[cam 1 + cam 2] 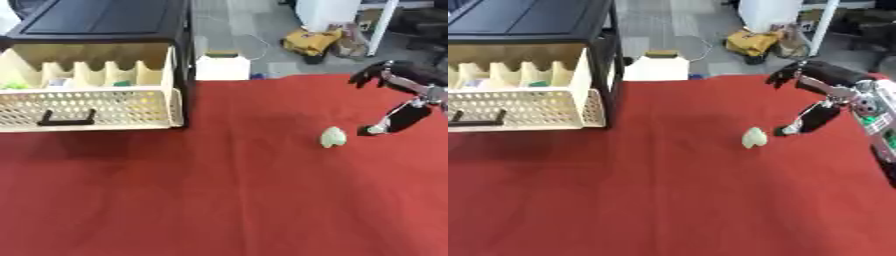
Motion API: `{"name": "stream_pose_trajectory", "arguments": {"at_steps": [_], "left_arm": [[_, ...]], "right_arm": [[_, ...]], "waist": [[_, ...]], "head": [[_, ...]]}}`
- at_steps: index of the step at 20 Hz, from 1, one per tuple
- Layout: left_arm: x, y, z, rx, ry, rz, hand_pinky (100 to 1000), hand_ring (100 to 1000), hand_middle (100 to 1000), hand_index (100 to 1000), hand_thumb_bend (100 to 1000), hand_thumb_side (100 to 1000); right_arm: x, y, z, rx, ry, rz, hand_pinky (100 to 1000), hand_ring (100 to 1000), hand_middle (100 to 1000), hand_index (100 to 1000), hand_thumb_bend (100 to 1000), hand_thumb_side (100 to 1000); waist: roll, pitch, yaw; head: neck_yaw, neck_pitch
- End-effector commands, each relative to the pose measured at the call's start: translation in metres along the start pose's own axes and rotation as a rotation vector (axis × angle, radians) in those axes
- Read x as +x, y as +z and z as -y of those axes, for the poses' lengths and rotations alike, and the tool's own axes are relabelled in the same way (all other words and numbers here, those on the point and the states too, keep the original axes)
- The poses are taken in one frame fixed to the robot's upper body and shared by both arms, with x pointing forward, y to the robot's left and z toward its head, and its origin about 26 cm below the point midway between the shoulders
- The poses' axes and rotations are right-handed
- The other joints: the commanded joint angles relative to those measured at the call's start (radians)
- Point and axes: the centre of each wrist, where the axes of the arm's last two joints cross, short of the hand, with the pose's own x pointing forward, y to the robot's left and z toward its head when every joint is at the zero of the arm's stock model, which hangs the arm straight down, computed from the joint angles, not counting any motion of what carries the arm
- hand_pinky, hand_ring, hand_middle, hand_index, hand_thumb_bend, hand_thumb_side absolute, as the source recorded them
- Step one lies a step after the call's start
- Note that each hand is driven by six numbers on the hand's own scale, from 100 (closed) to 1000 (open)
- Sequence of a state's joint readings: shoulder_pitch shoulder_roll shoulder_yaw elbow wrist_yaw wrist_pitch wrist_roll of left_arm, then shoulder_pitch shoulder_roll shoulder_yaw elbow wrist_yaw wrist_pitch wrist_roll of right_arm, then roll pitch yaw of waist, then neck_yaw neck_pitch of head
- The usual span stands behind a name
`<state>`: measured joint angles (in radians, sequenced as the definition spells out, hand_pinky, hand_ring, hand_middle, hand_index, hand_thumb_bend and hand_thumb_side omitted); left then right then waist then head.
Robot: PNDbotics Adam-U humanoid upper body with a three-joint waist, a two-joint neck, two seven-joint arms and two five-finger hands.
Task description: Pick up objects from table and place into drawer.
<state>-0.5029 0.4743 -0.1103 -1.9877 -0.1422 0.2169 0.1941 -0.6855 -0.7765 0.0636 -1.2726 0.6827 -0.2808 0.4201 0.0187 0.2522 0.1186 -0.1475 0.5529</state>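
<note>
Far off to the right hand's (820,95) left, the drawer (87,107) stands pulled out of its black cabinet (105,22), with small items inside. Below the hand lies the red tablecloth (219,200). Its fingers are spread apart, holding nothing. Just beside its thumb tip sits a pale green object (754,137), apart from it.

The right hand (820,100) is built of black fingers and thumb, joined by silver metal parts at the wrist.

My right robot hand (826,95) came in from upper right, fingers spread & open, thumb pointing left; left not visible.
</note>
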Motion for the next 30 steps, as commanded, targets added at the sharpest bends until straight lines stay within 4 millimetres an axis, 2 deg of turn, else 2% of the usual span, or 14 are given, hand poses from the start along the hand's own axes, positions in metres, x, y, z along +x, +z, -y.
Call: {"name": "stream_pose_trajectory", "arguments": {"at_steps": [1, 11, 20, 24, 30], "left_arm": [[0.005, -0.003, -0.006, 0.02, -0.007, 0.024, 100, 100, 100, 695, 166, 1000], [0.004, -0.002, -0.004, 0.018, -0.002, 0.014, 100, 100, 100, 688, 155, 1000], [0.004, -0.001, -0.003, 0.016, 0.003, 0.008, 100, 100, 100, 679, 147, 1000], [0.004, -0.001, -0.003, 0.02, 0.005, 0.008, 100, 100, 100, 677, 147, 1000], [0.003, -0.001, -0.002, 0.02, 0.01, 0.005, 100, 100, 100, 673, 138, 1000]], "right_arm": [[-0.001, 0.0, 0.005, -0.006, 0.029, -0.02, 678, 812, 677, 840, 636, 217], [0.006, -0.01, -0.012, -0.016, 0.033, -0.038, 650, 792, 618, 802, 624, 203], [0.003, -0.014, -0.028, -0.004, 0.056, -0.066, 640, 790, 612, 784, 584, 139], [0.0, -0.015, -0.032, 0.011, 0.06, -0.072, 642, 795, 613, 785, 569, 101], [0.001, -0.016, -0.033, 0.005, 0.056, -0.069, 633, 791, 599, 770, 563, 107]], "waist": [[-0.001, -0.016, 0.002], [0.0, -0.011, 0.008], [0.001, -0.006, 0.011], [0.002, -0.004, 0.015], [0.003, -0.001, 0.018]], "head": [[-0.007, -0.005], [-0.015, -0.008], [-0.021, -0.012], [-0.023, -0.013], [-0.027, -0.015]]}}
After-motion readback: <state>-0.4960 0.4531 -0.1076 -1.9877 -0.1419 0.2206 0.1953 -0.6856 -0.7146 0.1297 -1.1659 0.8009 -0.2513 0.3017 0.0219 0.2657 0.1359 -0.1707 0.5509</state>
